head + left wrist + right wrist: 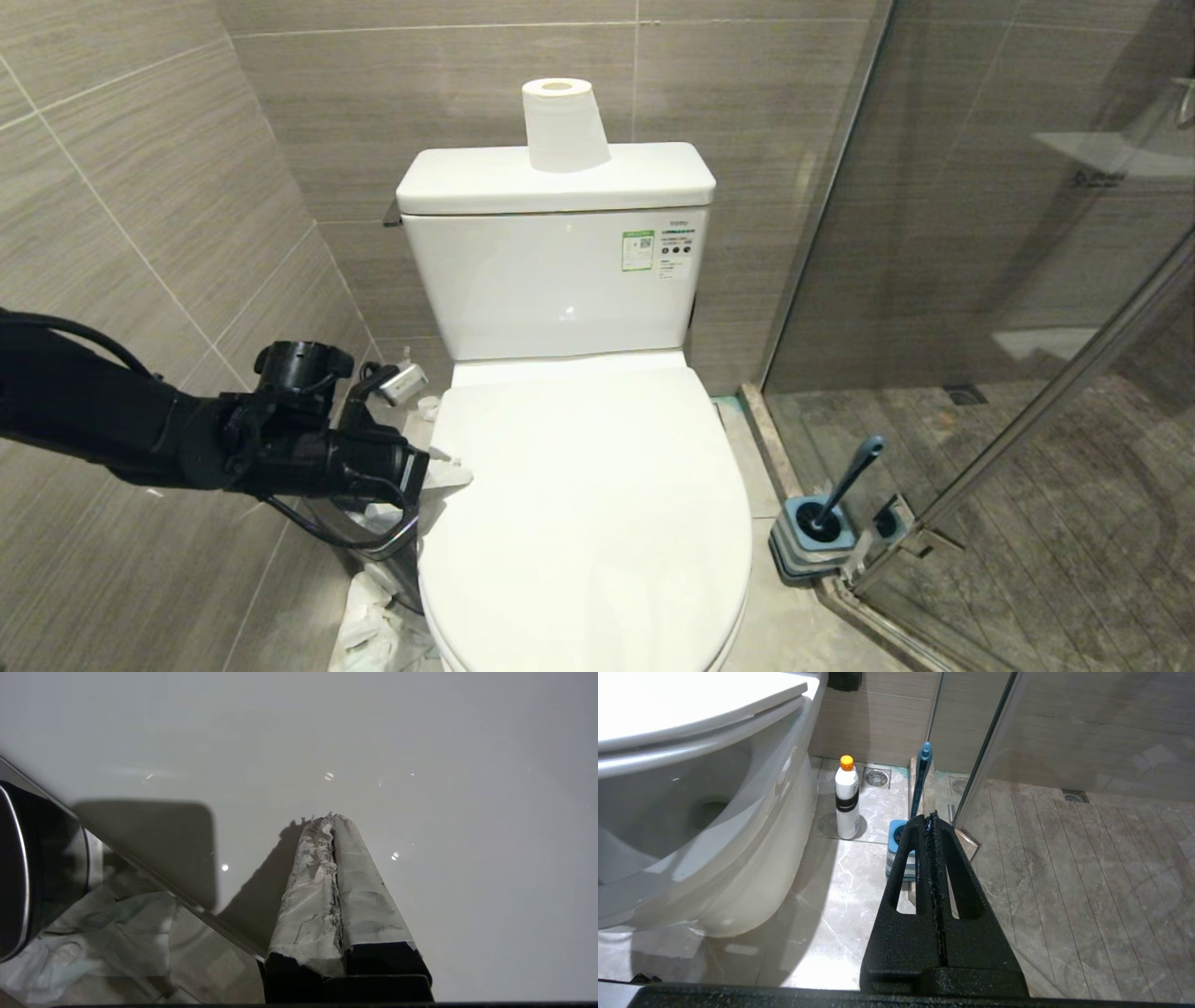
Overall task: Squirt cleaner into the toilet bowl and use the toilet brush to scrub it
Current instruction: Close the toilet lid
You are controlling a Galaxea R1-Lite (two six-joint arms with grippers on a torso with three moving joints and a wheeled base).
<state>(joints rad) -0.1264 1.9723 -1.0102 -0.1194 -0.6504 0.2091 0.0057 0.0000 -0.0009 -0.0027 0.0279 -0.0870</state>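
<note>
1. the tank [560, 280] carries a small green-and-white sticker [638, 250] with a square code and a white label beside it; the print is too small to read.
2. a roll of paper [563, 124] stands upright on the flat tank cover.
3. the toilet lid [588, 504] is down, a smooth glossy white oval, so the toilet bowl [691, 858] shows only as its curved ceramic outside.
4. the left gripper [332, 819] has its fingers [364, 896] pressed together, wrapped in crinkled pale tape, tips over the lid near its edge on the bin side.
5. a steel-rimmed bin [373, 537] with crumpled white paper sits just beside the toilet on that side.
6. the right gripper [932, 817], rough black, has its jaws together, holds nothing, and hangs low over the marbled grey floor tiles.
7. the cleaner [846, 798], a white bottle with an orange cap and a dark band, stands on the floor beside the bowl's base.
8. the toilet brush [845, 485], slim teal handle leaning, sits in its squarish blue holder [812, 541] by the glass shower door [1027, 280].
</note>
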